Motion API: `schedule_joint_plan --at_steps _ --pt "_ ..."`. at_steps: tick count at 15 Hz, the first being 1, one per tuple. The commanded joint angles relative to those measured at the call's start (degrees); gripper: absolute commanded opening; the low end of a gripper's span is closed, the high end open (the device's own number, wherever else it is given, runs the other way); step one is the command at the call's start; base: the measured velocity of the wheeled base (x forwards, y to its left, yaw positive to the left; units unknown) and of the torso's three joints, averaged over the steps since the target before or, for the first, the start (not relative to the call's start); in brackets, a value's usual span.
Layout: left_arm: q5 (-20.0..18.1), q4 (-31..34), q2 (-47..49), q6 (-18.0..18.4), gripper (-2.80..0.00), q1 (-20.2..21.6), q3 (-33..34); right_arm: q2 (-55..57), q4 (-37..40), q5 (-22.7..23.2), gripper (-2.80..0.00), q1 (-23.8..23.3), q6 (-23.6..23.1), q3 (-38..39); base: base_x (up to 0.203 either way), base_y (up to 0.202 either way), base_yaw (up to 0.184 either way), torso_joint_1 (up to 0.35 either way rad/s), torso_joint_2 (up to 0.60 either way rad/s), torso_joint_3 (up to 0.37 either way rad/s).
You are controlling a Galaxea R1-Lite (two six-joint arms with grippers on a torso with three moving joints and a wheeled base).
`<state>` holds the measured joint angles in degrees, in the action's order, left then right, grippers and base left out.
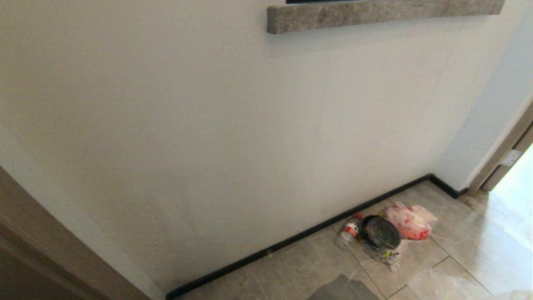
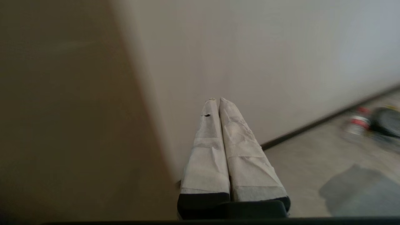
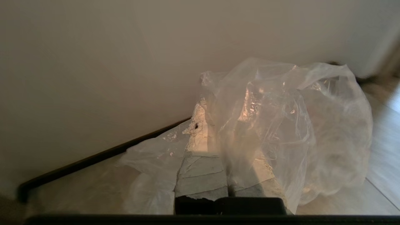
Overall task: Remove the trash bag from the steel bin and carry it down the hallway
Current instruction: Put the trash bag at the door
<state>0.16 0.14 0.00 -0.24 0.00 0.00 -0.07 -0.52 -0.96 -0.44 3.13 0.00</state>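
Right wrist view showed the right gripper pinched shut on the bag, draped over its fingers above the floor. Left gripper was closed, empty. Driving steadily should keep the bag from snagging.

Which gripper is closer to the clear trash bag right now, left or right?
Right. The right gripper is shut on the trash bag, which drapes over its fingers. The left gripper is shut and empty, pointing at the wall, with no bag near it.
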Motion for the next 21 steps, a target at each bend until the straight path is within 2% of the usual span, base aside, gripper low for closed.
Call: schedule_joint_plan --at_steps 1,14,21 --pt "0.02 0.03 0.00 -0.02 -2.80 0.00 0.00 0.07 0.00 0.00 -2.80 0.00 -0.04 0.09 0.003 -0.011 0.172 0.000 0.00 0.002" --pt "0.02 0.03 0.00 -0.02 -2.80 0.00 0.00 -0.01 0.17 0.17 -2.80 0.00 -0.01 0.09 0.001 -0.008 0.173 0.002 0.00 0.003" --pt "0.02 0.03 0.00 -0.02 -2.80 0.00 0.00 0.07 0.17 0.26 -2.80 0.00 0.03 0.09 0.000 -0.002 0.028 0.001 0.00 0.000"
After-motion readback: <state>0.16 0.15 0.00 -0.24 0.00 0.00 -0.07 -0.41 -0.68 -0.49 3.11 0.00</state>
